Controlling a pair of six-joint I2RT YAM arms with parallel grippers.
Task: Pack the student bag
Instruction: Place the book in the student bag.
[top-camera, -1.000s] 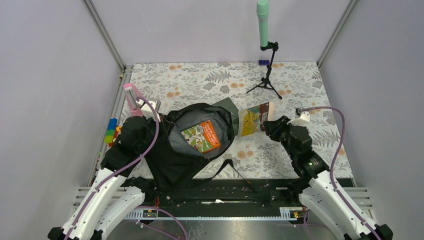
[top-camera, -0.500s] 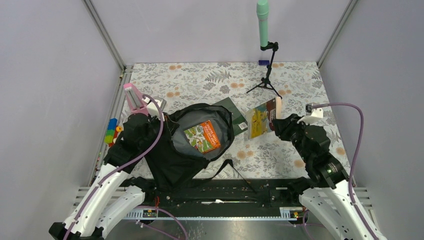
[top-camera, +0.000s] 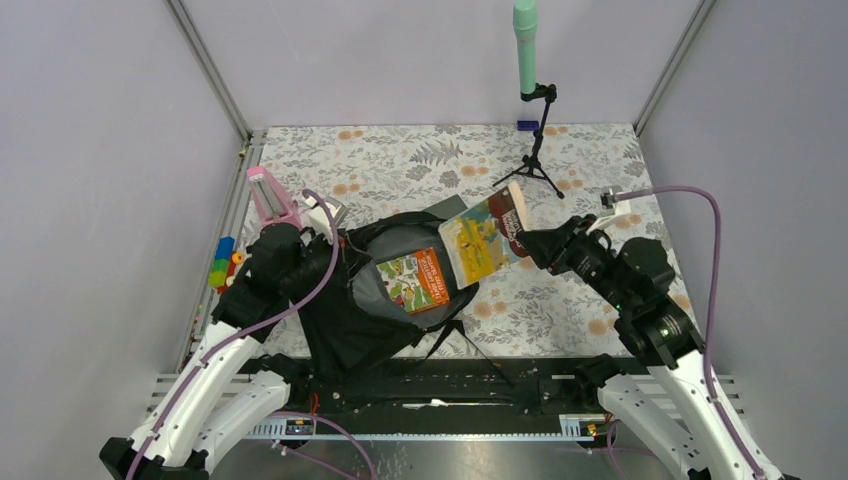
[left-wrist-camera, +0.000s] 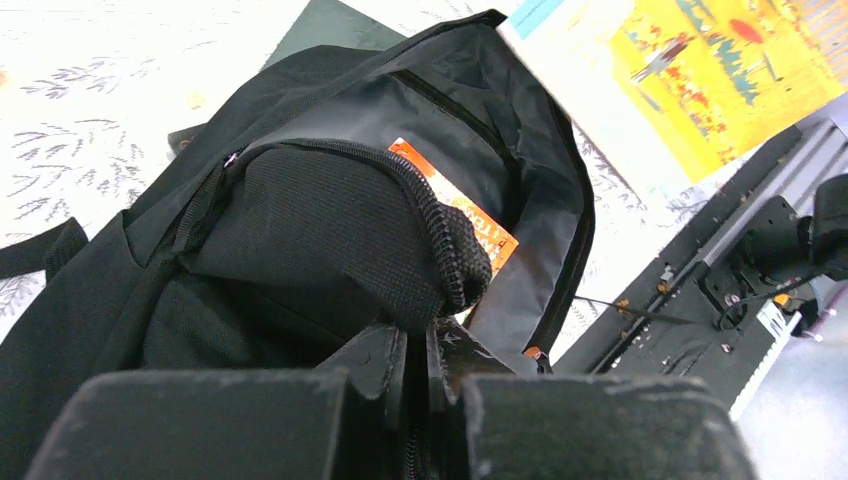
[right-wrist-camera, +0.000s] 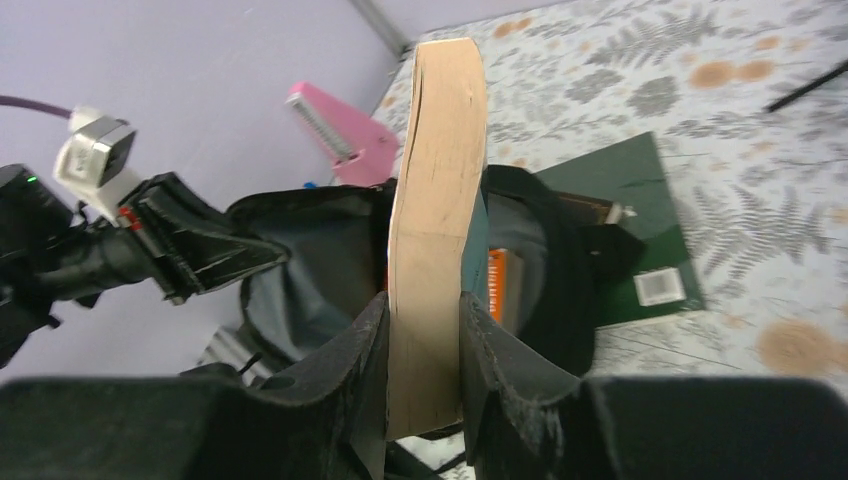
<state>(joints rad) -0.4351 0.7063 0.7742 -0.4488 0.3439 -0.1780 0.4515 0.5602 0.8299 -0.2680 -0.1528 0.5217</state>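
The student bag (top-camera: 350, 320), a black backpack, lies open on the table with an orange-and-green book (top-camera: 418, 280) inside. My left gripper (top-camera: 335, 243) is shut on the bag's zipper rim (left-wrist-camera: 440, 250) and holds the opening up. My right gripper (top-camera: 532, 245) is shut on a thick yellow-covered book (top-camera: 480, 238), held tilted in the air over the right rim of the opening. In the right wrist view the book's page edge (right-wrist-camera: 440, 150) stands between my fingers above the bag (right-wrist-camera: 300, 270). A dark green book (top-camera: 452, 206) lies partly under the bag's far edge.
A pink object (top-camera: 268, 195) and colourful toys (top-camera: 222, 262) sit at the left edge by the wall. A small tripod holding a green microphone (top-camera: 528, 90) stands at the back right. The arms' black rail (top-camera: 450, 385) runs along the near edge.
My right gripper has lifted the yellow book higher, over the bag's right rim. My left gripper has moved slightly right, still holding the rim.
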